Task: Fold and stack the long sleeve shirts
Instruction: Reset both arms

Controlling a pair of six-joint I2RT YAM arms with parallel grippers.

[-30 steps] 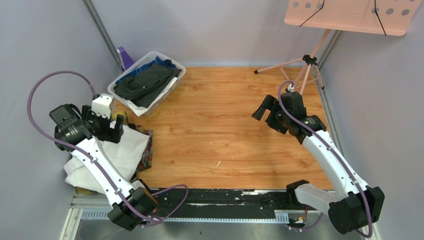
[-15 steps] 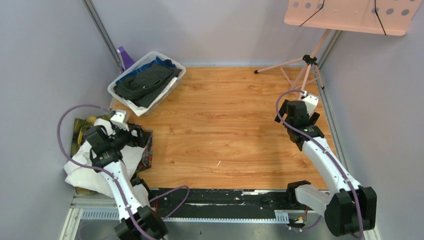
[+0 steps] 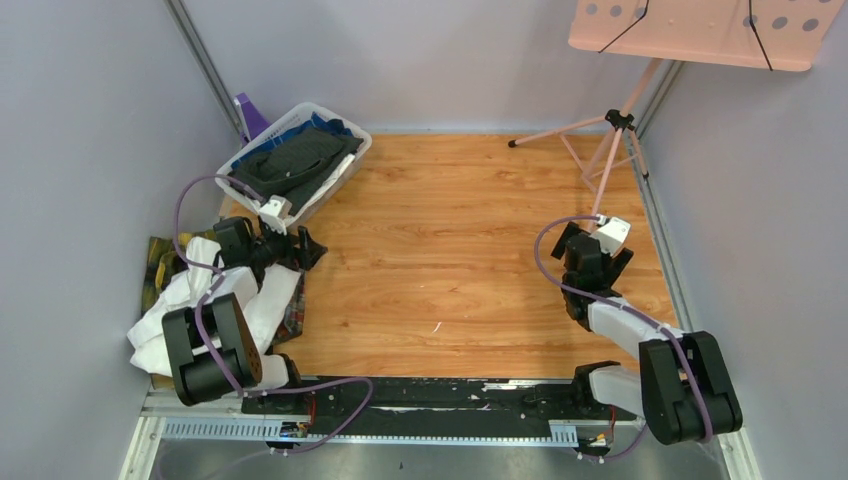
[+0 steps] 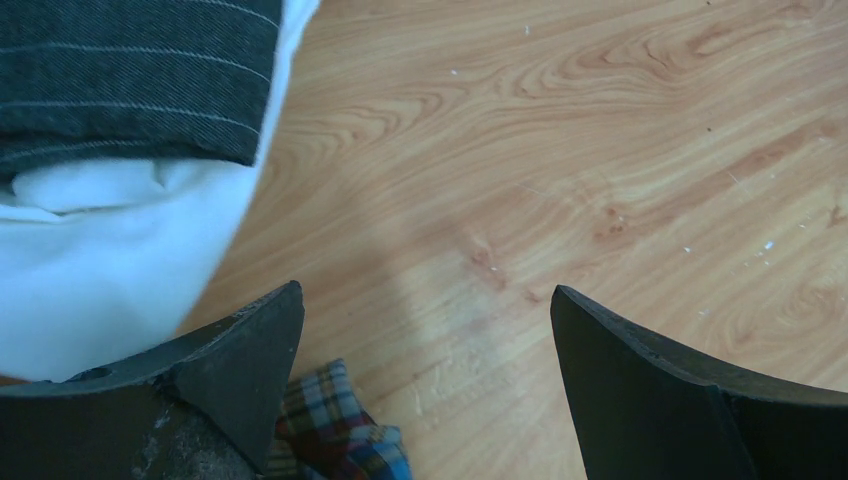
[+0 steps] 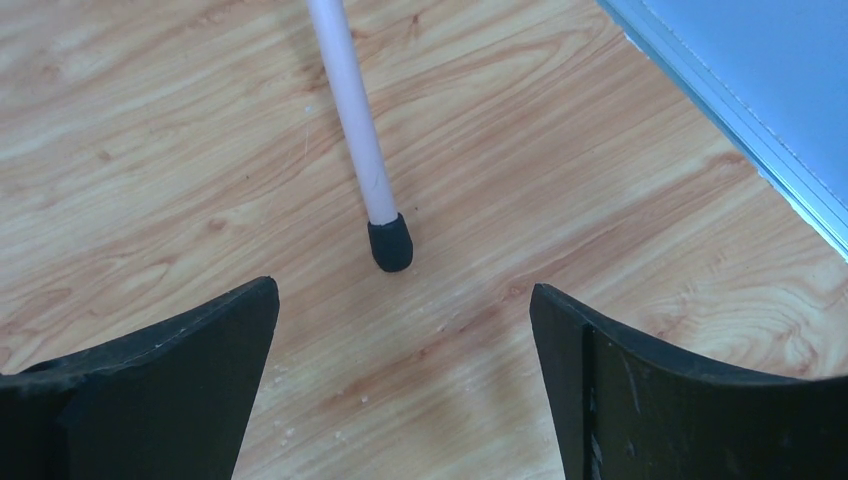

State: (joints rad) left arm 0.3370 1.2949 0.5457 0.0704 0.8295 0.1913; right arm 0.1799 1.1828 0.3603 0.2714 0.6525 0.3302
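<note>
1. Gaping wide and holding nothing, the left gripper [image 4: 425,330] hovers over bare wood just in front of the basket's [image 3: 340,180] near corner, fingers pointing away from the heap of cloth.
2. Right gripper [image 5: 402,330]: jaws equally far apart, nothing between them; well apart from the basket, across the table [image 3: 450,250] on its right side, low over the boards.
3. White shirt [image 3: 275,295]: crumpled in a heap just nearer than the basket, at the table's left edge; the left arm lies across it.
4. Plaid shirt [image 3: 158,268]: under and around the white one, showing yellow-green on the side away from the gripper and a plaid edge beside the left fingers in the wrist view.
5. Dark clothes [image 3: 290,165]: piled inside the basket.
6. Pink stand [image 3: 610,130]: far from the basket, at the opposite back corner; one rubber-tipped foot [image 5: 388,245] rests on the wood just ahead of the right gripper.
</note>
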